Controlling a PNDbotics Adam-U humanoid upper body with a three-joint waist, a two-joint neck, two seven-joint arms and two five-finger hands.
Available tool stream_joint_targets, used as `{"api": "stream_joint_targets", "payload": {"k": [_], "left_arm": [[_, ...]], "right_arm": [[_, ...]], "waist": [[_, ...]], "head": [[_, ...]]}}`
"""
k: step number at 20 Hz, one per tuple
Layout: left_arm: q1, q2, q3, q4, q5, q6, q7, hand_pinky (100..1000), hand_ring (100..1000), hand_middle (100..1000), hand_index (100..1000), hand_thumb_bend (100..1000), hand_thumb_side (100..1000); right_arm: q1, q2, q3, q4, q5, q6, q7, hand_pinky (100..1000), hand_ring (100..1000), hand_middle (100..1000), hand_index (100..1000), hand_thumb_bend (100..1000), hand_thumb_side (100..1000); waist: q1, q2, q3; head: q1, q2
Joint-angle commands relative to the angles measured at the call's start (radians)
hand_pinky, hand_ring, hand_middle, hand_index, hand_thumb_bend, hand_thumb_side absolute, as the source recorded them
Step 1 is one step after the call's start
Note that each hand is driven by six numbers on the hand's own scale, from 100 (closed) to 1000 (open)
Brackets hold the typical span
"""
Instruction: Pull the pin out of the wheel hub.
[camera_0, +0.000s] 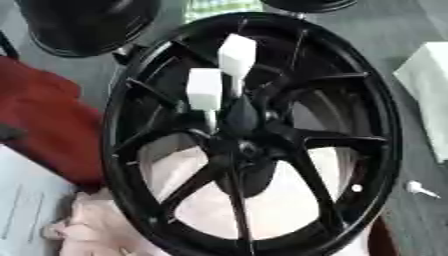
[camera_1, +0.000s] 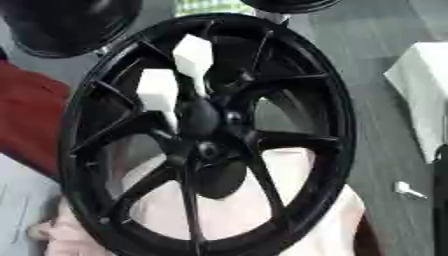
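Neither hand shows, so its hold is unknown. Two white block-headed pins (camera_0: 236, 55) sit in the black spoked wheel hub (camera_0: 254, 146); a small white pin (camera_0: 420, 189) lies outside, apparently already pulled.

You can see the small white pin (camera_0: 420, 189) right of the wheel (camera_0: 385, 150), whose bottom rim is cut off.

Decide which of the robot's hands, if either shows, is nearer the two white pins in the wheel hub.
Neither left nor right can be named: no robot hand shows in either view. The white pins stand untouched in the wheel hub.
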Motion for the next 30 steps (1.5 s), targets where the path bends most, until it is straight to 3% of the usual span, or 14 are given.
{"api": "stream_joint_targets", "payload": {"k": [1,8,11,15,21,30], "left_arm": [[-0.025,0.109,0.006,-0.019,0.009,-0.054,0.005,699,648,517,722,100,611],[-0.121,0.485,-0.013,-0.019,-0.074,-0.252,0.078,710,658,537,737,100,387],[-0.2,0.644,-0.047,-0.019,-0.147,-0.286,0.099,719,665,550,740,100,274],[-0.321,0.78,-0.119,-0.019,-0.229,-0.296,0.064,726,674,567,744,100,245],[-0.525,0.819,-0.256,0.003,-0.281,-0.27,-0.147,733,688,582,749,100,302],[-0.788,0.707,-0.43,0.073,-0.284,-0.234,-0.374,737,676,601,756,100,444]], "right_arm": [[-0.005,-0.023,-0.001,-0.028,0.012,0.007,-0.002,847,1000,822,837,100,594],[0.011,-0.039,0.001,-0.037,0.022,0.02,-0.008,847,1000,821,836,100,589],[0.022,-0.05,0.002,-0.039,0.028,0.028,-0.009,848,1000,820,836,100,583],[0.037,-0.064,0.002,-0.04,0.036,0.039,-0.009,848,1000,819,836,100,577],[0.054,-0.079,0.007,-0.038,0.041,0.051,-0.006,848,1000,817,835,100,572],[0.065,-0.084,0.011,-0.035,0.042,0.058,-0.002,848,1000,816,834,100,571]], "waist": [[0.013,-0.022,0.002],[0.031,-0.023,0.017],[0.036,-0.025,0.025],[0.043,-0.027,0.036],[0.051,-0.032,0.05],[0.053,-0.039,0.06]], "head": [[-0.017,-0.008],[-0.066,0.0],[-0.089,0.001],[-0.11,0.006],[-0.12,0.007],[-0.125,-0.001]]}}
